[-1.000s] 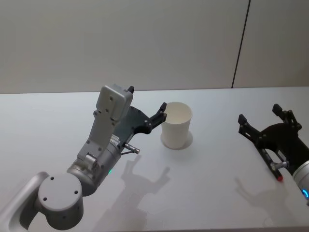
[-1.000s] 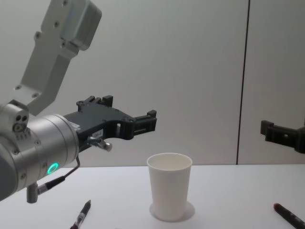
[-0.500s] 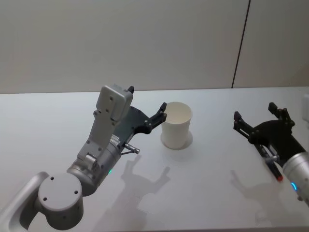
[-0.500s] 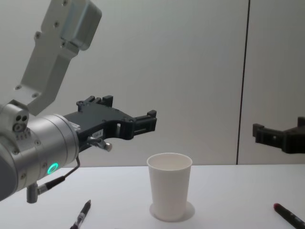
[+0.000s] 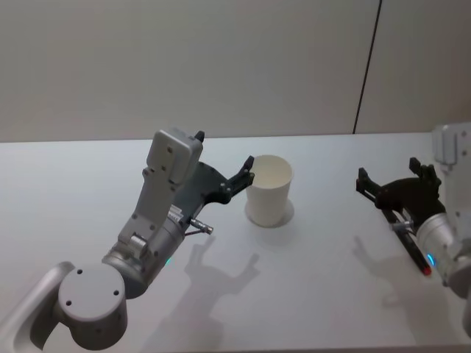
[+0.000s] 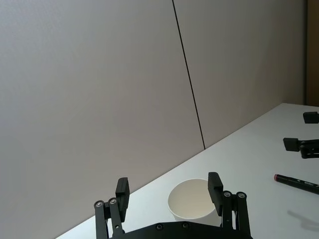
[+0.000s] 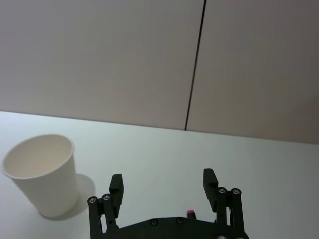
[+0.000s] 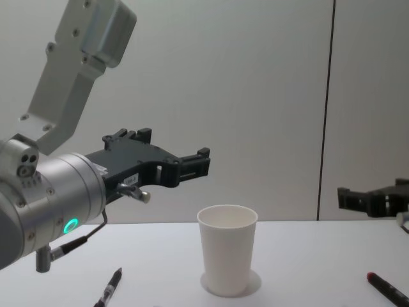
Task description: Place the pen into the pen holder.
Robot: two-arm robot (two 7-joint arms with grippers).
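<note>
Our right gripper (image 5: 388, 170) hangs above the desk (image 5: 331, 294) near its right edge, and its two fingers stand wide apart with nothing between them. Directly under it a pen with a red end (image 8: 386, 289) lies flat on the desk; the gripper does not touch it. In the right wrist view we see only the red end, just in front of the gripper body.

Our left gripper (image 5: 224, 154) is raised above the desk on the left side of the paper cup (image 5: 268, 191). Its fingers are also spread apart and hold nothing. In the head view one fingertip seems to be at the cup's rim, but the chest view shows that the gripper is higher than the rim and apart from it.

The cup stands upright near the middle of the desk, between the two grippers, and we see nothing inside it. A black pen (image 8: 108, 291) lies on the desk below the left arm, well apart from the cup.
</note>
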